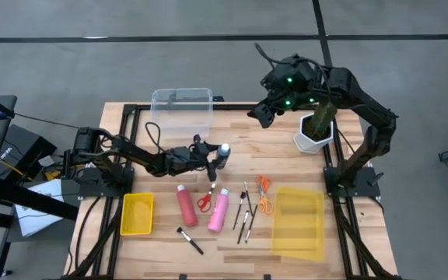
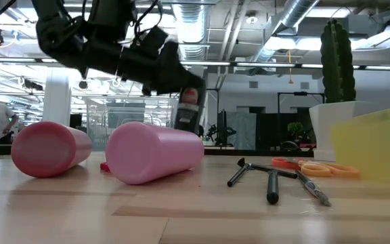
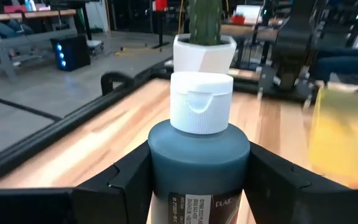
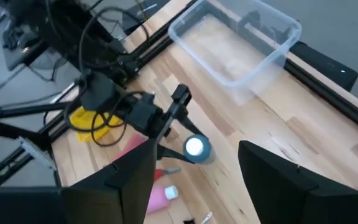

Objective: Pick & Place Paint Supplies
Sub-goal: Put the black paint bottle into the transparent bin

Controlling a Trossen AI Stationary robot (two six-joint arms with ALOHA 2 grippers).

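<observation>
A small yellow bin is seen at the left of the table, on the near side of the left arm, and a short dark-handled brush lies to its right. A clear plastic container stands at the far edge, beyond the left pincer. That pincer is held out over the middle of the table and is clamped on the small dark white-capped bottle; in the left wrist view the bottle stands upright between the two fingers, its cap above them. In the low view the bottle is seen lifted clear of the tabletop.

On the near side of the left pincer, the red bottle and the pink bottle lie on their sides, with the red-handled scissors between them. To the right of the pink bottle a few thin dark brushes are laid close together, and the orange-handled scissors rest just beside them, touching the edge of a flat yellow tray.

The right pincer is held high over the far right part of the table, well apart from the left pincer and near the green plant in a white pot. Its fingers are spread apart, with nothing between them.
</observation>
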